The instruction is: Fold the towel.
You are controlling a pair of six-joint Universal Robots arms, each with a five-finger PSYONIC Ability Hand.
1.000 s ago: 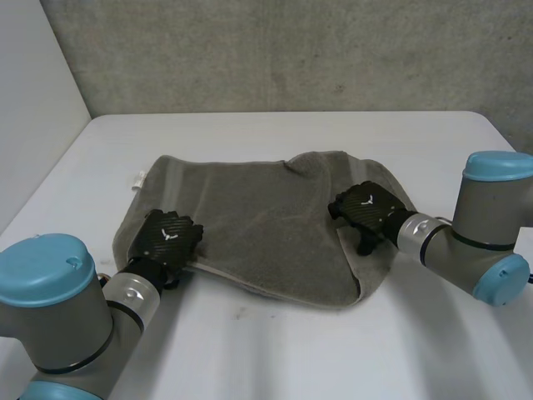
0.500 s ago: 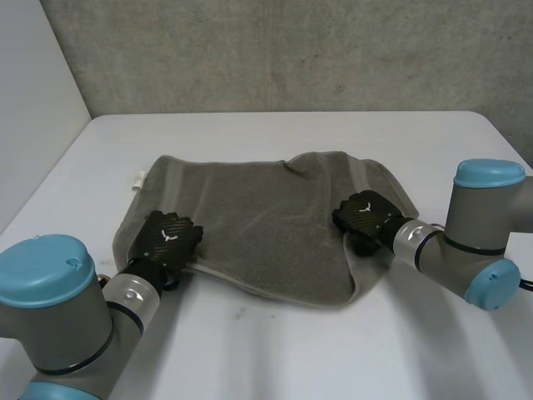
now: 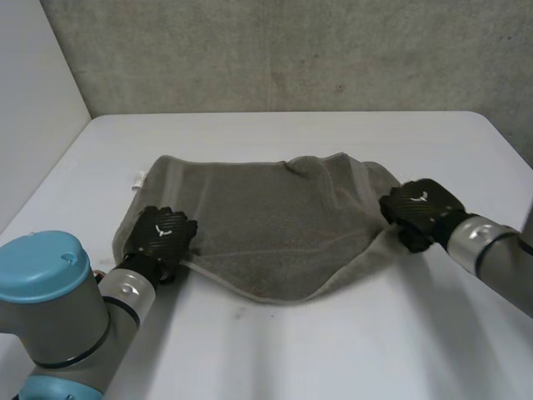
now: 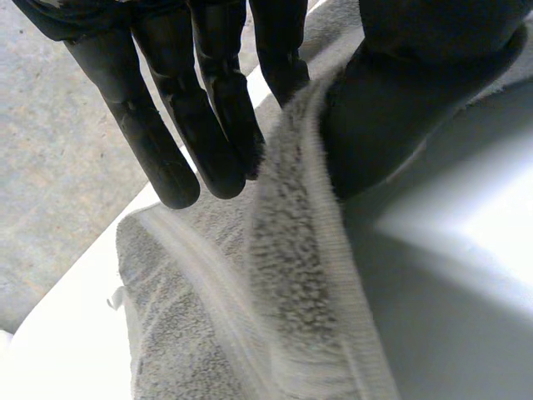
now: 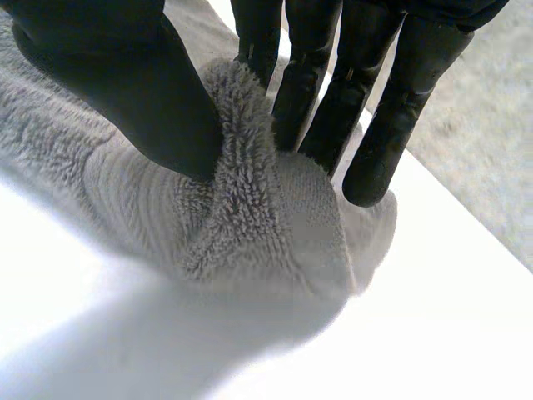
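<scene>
Head view: right hand (image 3: 419, 208) is pulling its pinched towel (image 3: 266, 225) edge out toward frame right; left hand (image 3: 161, 236) is pinching the lower-left edge; towel is stretching flatter on the bench (image 3: 333, 358), probably readying a fold.

White table (image 3: 333, 358) with rounded far corners. Grey concrete wall (image 3: 291, 50) rises behind it; a plain white panel (image 3: 33, 108) stands at left

Grey arms (image 3: 58, 329) with light-blue caps (image 3: 42, 265) carry black, white-marked robot hands (image 3: 162, 233) (image 3: 420, 207).
</scene>
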